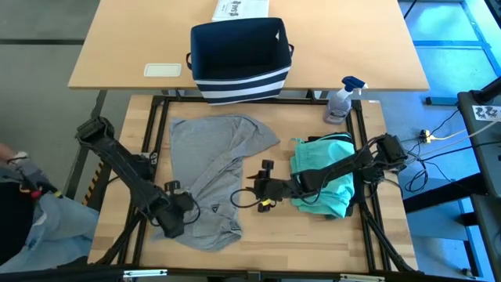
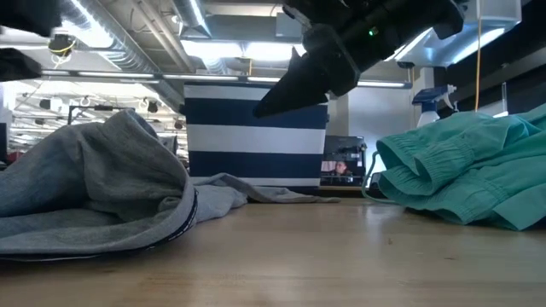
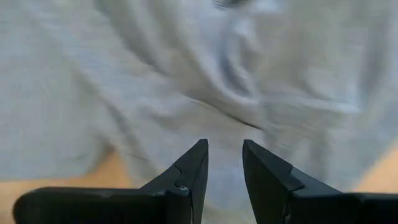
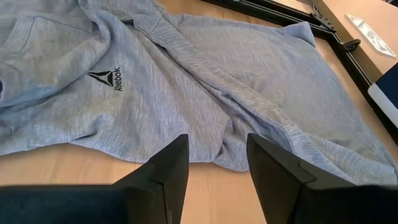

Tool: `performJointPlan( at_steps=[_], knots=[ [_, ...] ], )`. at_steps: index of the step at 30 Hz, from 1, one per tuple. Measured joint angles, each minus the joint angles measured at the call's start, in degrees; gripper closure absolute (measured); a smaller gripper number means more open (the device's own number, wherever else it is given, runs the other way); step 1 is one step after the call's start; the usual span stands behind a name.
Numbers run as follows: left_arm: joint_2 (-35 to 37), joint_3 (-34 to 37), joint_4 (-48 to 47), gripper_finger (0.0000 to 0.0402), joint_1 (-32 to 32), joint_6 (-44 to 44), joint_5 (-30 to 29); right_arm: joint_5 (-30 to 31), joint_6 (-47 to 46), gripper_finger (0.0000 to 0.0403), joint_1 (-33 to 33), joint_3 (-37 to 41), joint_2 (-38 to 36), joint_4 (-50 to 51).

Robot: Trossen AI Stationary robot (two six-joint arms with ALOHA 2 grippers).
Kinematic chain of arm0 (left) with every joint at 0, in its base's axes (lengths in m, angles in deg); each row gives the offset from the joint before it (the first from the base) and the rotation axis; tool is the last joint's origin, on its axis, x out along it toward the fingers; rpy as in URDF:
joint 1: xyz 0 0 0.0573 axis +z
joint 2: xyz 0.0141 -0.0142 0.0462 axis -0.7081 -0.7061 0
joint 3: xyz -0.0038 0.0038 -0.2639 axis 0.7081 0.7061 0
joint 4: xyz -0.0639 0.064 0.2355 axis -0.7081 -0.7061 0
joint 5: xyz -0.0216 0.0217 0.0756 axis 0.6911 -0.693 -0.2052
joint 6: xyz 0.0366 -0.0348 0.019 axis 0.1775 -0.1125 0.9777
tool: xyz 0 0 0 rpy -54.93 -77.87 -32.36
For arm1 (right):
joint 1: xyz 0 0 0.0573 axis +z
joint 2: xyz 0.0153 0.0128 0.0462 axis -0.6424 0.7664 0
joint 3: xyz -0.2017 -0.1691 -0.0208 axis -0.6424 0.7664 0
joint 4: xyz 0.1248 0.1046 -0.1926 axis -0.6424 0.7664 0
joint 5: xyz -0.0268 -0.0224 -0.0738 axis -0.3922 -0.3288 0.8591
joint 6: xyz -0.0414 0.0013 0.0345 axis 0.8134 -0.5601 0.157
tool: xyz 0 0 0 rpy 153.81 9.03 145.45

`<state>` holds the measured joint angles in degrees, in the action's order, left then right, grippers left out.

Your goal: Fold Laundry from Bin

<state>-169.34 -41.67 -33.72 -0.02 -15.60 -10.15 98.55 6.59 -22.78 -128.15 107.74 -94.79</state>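
A grey T-shirt with a small dark logo lies crumpled on the wooden table, left of centre. A teal piece lies bunched at the right, under my right arm. The navy bin with white stripes stands beyond the table's far edge. My left gripper points down over the shirt's near left part, open, with grey cloth below its tips. My right gripper is open, slanting down toward the shirt's right edge from the table's right, above the bare wood.
A spray bottle stands at the table's far right corner. A white printed box and a flat white item lie on the far table by the bin. A person's sleeve shows at the left edge. Bare wood lies along the near edge.
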Motion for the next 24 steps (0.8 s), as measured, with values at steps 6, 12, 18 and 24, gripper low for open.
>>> performJointPlan(
  at_steps=[6, 12, 18, 24],
  knots=[
    [0.00, 0.00, 0.56, 0.0306, -4.97, -5.04, 1.25, -0.08, 0.02, 0.0243, 0.02, 0.00, 0.00, 0.09],
    [0.00, 0.00, 0.53, 0.0304, -6.23, -8.20, 1.41, -0.09, 0.07, 0.0243, 0.02, 0.00, 0.00, -0.22],
    [0.00, 0.00, 0.48, 0.0291, -6.19, -6.93, -3.51, -0.08, 0.07, 0.0243, 0.02, 0.00, -0.02, -0.44],
    [0.00, 0.00, 0.56, 0.0251, -6.21, -4.10, 1.03, -0.09, 0.07, 0.0243, 0.02, 0.00, -0.04, -0.44]
  ],
)
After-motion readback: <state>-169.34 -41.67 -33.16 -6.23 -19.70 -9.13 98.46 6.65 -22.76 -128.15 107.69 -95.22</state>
